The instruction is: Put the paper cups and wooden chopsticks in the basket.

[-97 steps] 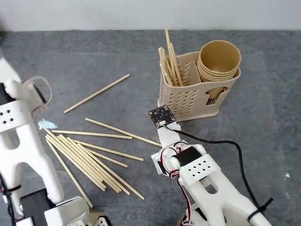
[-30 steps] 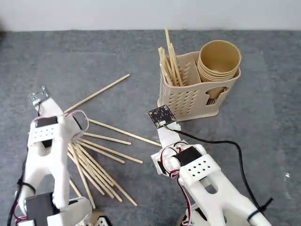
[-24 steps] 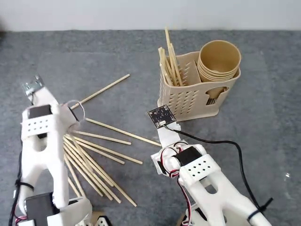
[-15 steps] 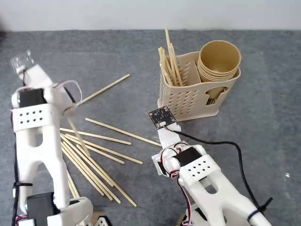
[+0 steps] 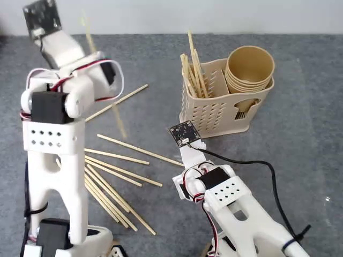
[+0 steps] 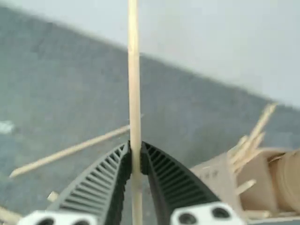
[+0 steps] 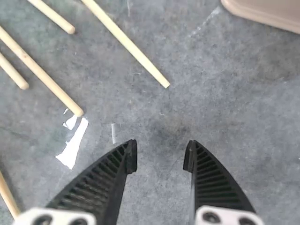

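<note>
Where the left gripper ends, its two ribbed fingers are clenched on a single wooden chopstick, whose long axis runs in line with the fingers and on well past their tips. In the high view this stick shows as a faint streak lying roughly far to near beside the left arm, which stands tall at the left of the grey mat. The right gripper is released, its fingers spread apart over bare mat, with nothing between them. Just beyond its tips ends one loose chopstick, and small white scraps lie close by. The right arm sits near the middle, just on the near side of the basket. That basket stands to the far right of centre; a stack of paper cups fills its right compartment, and several chopsticks stand nearly upright in its left one, tips pointing up and slightly far. Left of the right arm, a fan of loose chopsticks lies flat, mostly slanting from far left to near right. One separate chopstick lies farther off, slanting from near left to far right.
</note>
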You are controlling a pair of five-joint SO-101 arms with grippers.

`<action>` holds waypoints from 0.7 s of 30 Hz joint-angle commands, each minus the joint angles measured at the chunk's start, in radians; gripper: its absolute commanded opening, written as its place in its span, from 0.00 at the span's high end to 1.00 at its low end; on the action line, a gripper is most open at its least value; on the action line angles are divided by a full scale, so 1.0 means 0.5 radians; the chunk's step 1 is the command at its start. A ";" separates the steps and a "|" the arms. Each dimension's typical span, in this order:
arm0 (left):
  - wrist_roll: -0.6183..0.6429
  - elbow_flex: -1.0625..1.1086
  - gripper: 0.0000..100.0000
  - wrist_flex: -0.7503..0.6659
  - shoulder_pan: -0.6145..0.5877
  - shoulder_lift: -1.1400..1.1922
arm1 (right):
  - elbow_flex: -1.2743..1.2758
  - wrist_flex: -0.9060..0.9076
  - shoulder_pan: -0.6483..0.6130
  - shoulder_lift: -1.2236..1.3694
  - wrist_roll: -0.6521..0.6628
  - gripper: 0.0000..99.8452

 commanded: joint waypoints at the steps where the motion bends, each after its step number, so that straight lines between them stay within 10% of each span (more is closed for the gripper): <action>1: 0.021 -0.115 0.99 -0.390 0.101 -0.025 | -0.009 0.014 0.014 -0.063 0.018 0.82; 21: -0.442 0.726 0.99 -2.320 0.626 -0.028 | -0.006 0.014 0.014 -0.063 0.083 0.82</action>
